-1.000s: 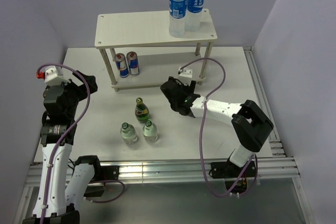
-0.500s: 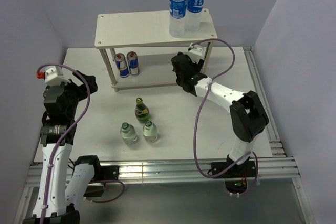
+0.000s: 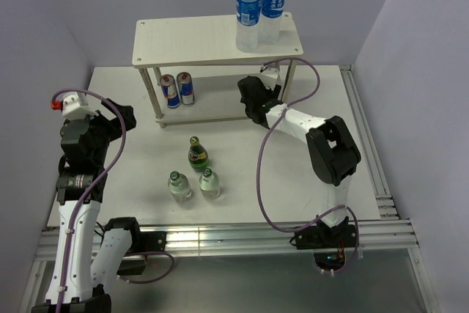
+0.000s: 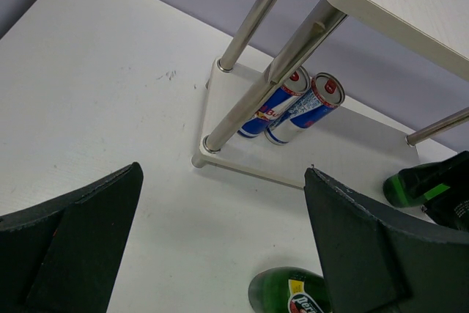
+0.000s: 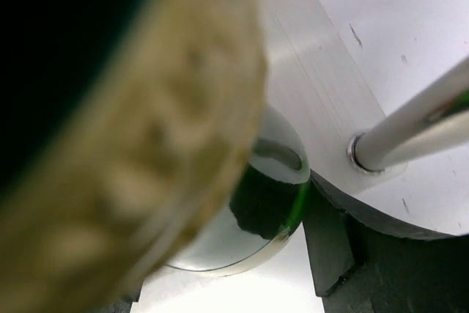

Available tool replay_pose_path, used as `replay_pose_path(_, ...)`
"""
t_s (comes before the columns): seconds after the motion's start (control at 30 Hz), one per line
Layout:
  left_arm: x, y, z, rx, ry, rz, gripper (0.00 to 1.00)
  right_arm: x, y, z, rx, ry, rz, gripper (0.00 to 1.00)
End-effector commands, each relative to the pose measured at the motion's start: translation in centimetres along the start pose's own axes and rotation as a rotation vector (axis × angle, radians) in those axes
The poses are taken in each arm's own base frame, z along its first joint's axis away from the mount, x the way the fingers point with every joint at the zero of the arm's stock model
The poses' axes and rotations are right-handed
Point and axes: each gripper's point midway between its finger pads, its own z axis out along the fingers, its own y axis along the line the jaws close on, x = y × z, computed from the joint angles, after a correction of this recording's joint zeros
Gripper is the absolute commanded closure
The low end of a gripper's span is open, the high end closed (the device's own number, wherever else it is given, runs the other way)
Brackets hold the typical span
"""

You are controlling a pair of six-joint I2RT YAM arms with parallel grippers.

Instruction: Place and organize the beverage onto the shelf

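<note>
The shelf (image 3: 198,38) stands at the back of the table. Two water bottles (image 3: 248,14) stand on its top board, and two Red Bull cans (image 3: 176,90) on its lower board (image 3: 220,100). My right gripper (image 3: 253,97) is shut on a dark green glass bottle (image 5: 275,188) with a gold cap, at the right end of the lower board, by the front right leg (image 5: 410,133). My left gripper (image 3: 121,117) is open and empty at the left. Its wrist view shows the cans (image 4: 293,102), the shelf leg (image 4: 271,78) and a green bottle (image 4: 289,297) below.
Three green bottles stand on the table in front of the shelf: a dark one (image 3: 197,154) and two pale ones (image 3: 179,185) (image 3: 210,183). The table's right rail (image 3: 366,144) runs along the edge. Walls close in on the left, right and back.
My right arm has carried the green bottle from the middle of the table back to the right end of the shelf's lower board. The left arm has not moved.
</note>
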Motion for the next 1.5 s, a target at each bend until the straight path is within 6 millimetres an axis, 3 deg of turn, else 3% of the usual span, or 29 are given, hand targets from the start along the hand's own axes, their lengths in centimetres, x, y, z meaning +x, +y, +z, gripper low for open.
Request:
replay_pose_path(0.0,-1.0,-0.3,-0.3,0.015,-0.033,0.023,0.01,-7.5,2.1,-0.2,-0.042,-0.167,0.168,1.0)
replay_pose_path(0.2,-0.9,-0.2,-0.3,0.014,-0.032,0.023,0.01,-6.6,2.2,1.4,-0.024,-0.142,0.137,0.97)
replay_pose_path(0.27,-0.9,-0.2,-0.3,0.012,-0.031,0.021,0.01,-6.4,2.4,1.5,-0.028,-0.135,0.13,0.76)
replay_pose_path(0.3,-1.0,-0.3,-0.3,0.015,-0.033,0.023,0.01,-6.2,2.5,1.6,-0.032,-0.13,0.126,0.44)
replay_pose_path(0.37,-0.9,-0.2,-0.3,0.014,-0.03,0.023,0.01,-6.0,2.5,1.6,-0.037,-0.127,0.122,0.05)
replay_pose_path(0.4,-0.9,-0.2,-0.3,0.014,-0.032,0.023,0.01,-5.9,2.6,1.6,-0.037,-0.124,0.12,0.0)
replay_pose_path(0.7,-1.0,-0.2,-0.3,0.013,-0.033,0.023,0.01,-5.1,2.0,1.1,-0.035,-0.105,0.113,0.0)
replay_pose_path(1.17,-1.2,0.0,-0.4,0.005,-0.041,0.018,0.01,-4.1,1.7,-6.0,-0.121,-0.11,0.089,0.0)
replay_pose_path(1.3,-1.2,0.1,-0.4,-0.001,-0.042,0.019,0.01,-3.5,2.8,-9.7,-0.202,-0.096,0.063,0.0)
replay_pose_path(1.33,-1.2,0.1,-0.4,0.001,-0.042,0.019,0.01,-2.3,4.2,-11.5,-0.262,-0.084,0.018,0.0)
replay_pose_path(1.4,-1.3,0.2,-0.4,0.0,-0.044,0.018,0.01,-2.2,5.4,-14.3,-0.335,-0.093,-0.014,0.0)
replay_pose_path(1.47,-1.2,0.2,-0.4,-0.001,-0.042,0.018,0.01,-0.7,7.6,-17.7,-0.447,-0.058,-0.041,0.0)
